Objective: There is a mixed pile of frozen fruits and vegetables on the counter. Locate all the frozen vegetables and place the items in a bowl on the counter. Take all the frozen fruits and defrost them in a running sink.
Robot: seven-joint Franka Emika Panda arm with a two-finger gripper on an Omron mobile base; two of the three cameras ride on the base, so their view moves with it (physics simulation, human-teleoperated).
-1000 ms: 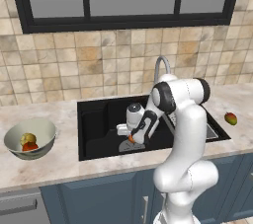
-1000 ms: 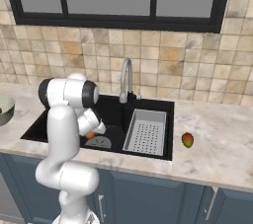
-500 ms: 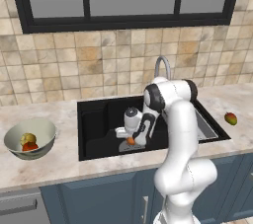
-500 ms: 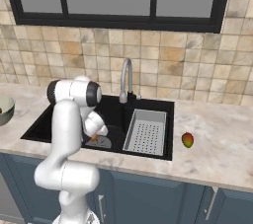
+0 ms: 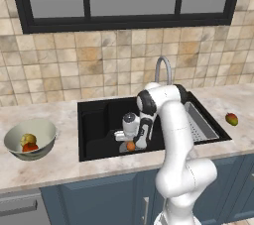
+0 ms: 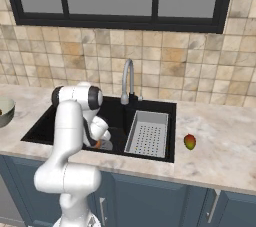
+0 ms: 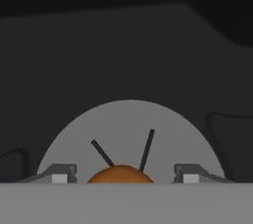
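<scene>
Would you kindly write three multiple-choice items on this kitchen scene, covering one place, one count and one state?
1. Where does the mango-like fruit lie?
A. in the bowl
B. on the counter right of the sink
C. in the sink

2. How many pieces lie in the bowl?
A. none
B. two
C. four

3. How do the gripper fingers stand around the orange ball?
A. apart, a gap either side
B. clamped on it
C. raised high above the faucet

Key: 1 B, it rests on the counter beyond the sink; 2 B, one yellowish, one red; 3 A, the hand view shows gaps.
</scene>
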